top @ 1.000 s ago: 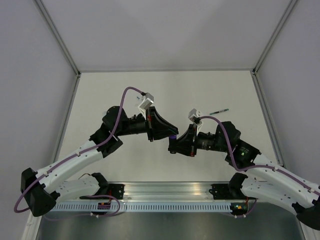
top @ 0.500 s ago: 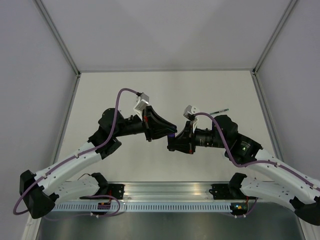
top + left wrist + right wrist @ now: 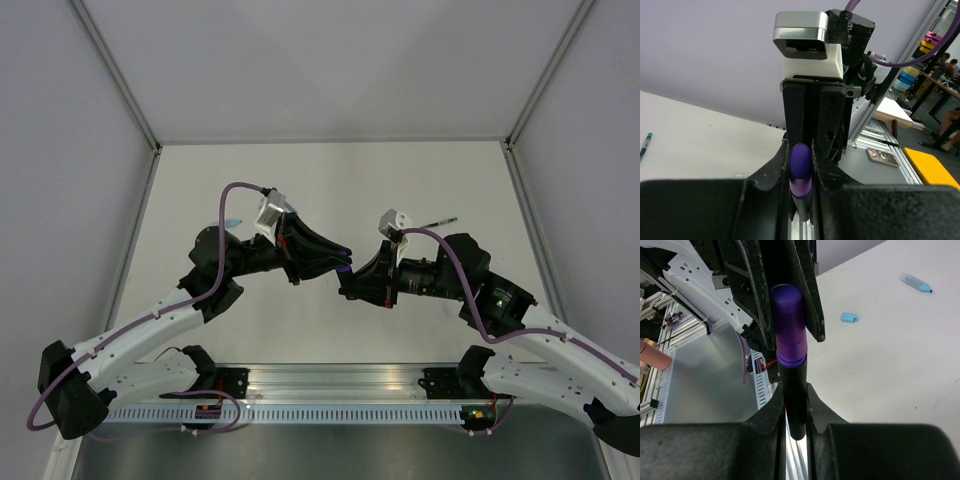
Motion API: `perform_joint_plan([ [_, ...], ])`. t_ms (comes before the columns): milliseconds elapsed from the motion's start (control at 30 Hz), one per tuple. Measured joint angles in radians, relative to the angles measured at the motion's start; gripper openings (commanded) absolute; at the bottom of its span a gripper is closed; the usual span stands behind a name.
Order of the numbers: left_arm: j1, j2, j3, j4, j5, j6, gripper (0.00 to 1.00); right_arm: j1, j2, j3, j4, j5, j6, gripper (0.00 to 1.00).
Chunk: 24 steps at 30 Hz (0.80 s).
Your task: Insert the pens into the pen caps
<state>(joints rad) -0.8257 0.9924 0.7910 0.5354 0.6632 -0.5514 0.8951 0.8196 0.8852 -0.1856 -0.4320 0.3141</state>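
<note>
Ctr of top view: both arms meet tip to tip above the bench (image 3: 420, 180), w/ a speck of purple btwn them. The left fingers (image 3: 781, 167) are clenched on the purple cap (image 3: 787, 315). In the left wrist view it sits lower ctr, rounded end up, pinched on both sides. The right fingers (image 3: 771, 415) grip the black barrel of the black-and-purple marker (image 3: 792, 400), lower ctr of the right wrist view, barrel upright in frame. Cap and barrel are in line, purple meeting black w/ no gap visible; can't tell whether it's pushed fully home. The pair is held up off the bench, not resting on it. Other bits lie loose on the bench. The light blue cap (image 3: 848, 317) is right of ctr in the right wrist view. The light blue marker (image 3: 916, 282) is in the upper right corner, bare tip pointing right, well apart from its cap. The thin green pen (image 3: 438, 222) lies upper right of ctr in the top view, slanted, just past the right arm's wrist cam. It also shows at the left edge of the left wrist view.
</note>
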Motion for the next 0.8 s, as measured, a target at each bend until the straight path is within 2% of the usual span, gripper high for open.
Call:
perform_joint_plan([
  [400, 0.012, -0.012, -0.054, 0.123, -0.001, -0.061, 0.02, 0.006, 0.022, 0.001, 0.046, -0.016, 0.003, 0.00],
  [800, 0.015, -0.010, -0.057, 0.172, -0.025, -0.087, 0.02, 0.006, 0.066, 0.101, -0.047, -0.014, -0.051, 0.00],
])
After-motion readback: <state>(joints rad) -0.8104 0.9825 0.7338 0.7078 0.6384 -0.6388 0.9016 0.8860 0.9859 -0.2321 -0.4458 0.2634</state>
